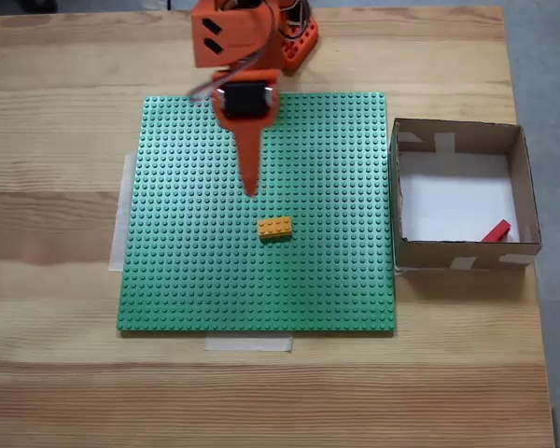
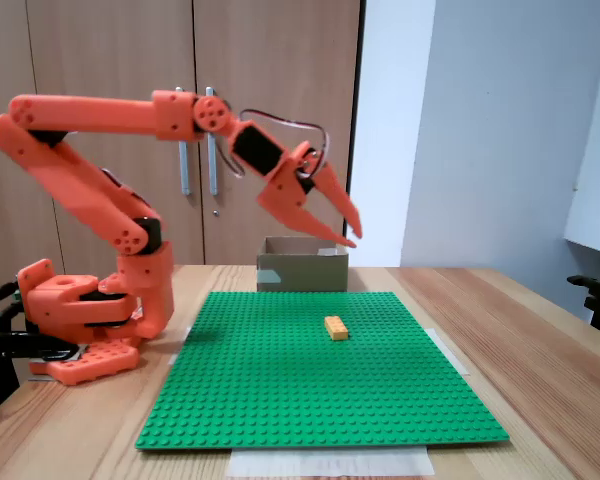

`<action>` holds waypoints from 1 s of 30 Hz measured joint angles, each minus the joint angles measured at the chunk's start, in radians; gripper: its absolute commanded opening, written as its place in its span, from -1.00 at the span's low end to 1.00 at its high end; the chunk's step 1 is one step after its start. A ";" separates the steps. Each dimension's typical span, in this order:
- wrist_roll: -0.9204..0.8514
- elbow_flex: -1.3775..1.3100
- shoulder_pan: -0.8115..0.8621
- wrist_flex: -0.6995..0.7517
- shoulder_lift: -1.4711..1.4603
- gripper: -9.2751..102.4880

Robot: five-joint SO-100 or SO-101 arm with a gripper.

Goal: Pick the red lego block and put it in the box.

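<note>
Red lego block (image 1: 497, 231): lies inside the box, in the corner near the bottom right in the fixed view from above, leaning on the wall. Nothing holds it.
Box (image 1: 457, 253): brown cardboard w/ white floor, sits on the table just right of the green plate in that same view. In the side fixed view it (image 2: 300, 271) stands at the far edge of the plate.
Gripper (image 2: 350, 229): up in the air over the green plate, fingers almost shut, nothing between them. From above it (image 1: 252, 189) points down the plate, w/ its tip near the middle.
Block vs gripper: well apart. Block is off to the right in the box, gripper is over the plate.
Orange-yellow brick (image 1: 274, 229): on the green plate, just below the gripper tip in the view from above, not touching it.
Green plate (image 1: 187, 271): big studded board, flat on the wooden table (image 1: 56, 373), taped at the edges.
</note>
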 measured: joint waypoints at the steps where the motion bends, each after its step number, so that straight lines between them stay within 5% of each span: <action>1: 0.011 0.043 0.006 -0.011 0.038 -0.85; 10: 0.150 0.334 0.026 0.020 0.383 -0.85; 30: 0.021 0.706 0.049 0.190 0.825 -0.85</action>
